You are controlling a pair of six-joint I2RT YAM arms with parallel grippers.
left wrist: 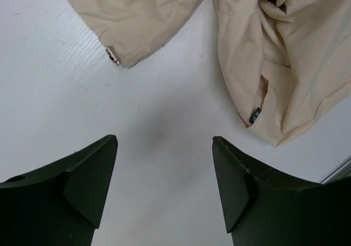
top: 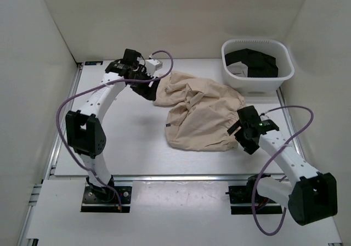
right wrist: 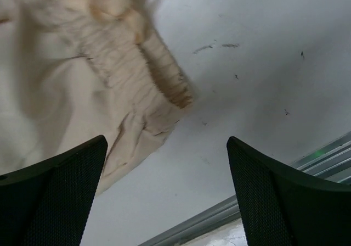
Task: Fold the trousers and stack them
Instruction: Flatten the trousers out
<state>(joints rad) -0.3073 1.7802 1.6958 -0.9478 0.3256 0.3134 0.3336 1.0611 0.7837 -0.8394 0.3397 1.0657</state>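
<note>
L claw [left wrist: 164,141] & R claw [right wrist: 167,141] both spread, nothing held. Trousers [top: 200,111]: beige, crumpled unfolded heap on counter [top: 126,141], right of centre, btwn claws; gathered cuff [right wrist: 137,65] near R claw, small dark tag [left wrist: 255,115] on seam.

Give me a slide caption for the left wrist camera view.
Open left gripper hovers above the table, with the crumpled beige trousers lying just ahead, unheld.

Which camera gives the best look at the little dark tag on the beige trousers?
The left wrist view: the tag sits close and sharp on a seam of the trousers. The top view shows it only as a dark speck at the heap's left edge. The right wrist view shows blurred gathered cloth, no tag.
</note>
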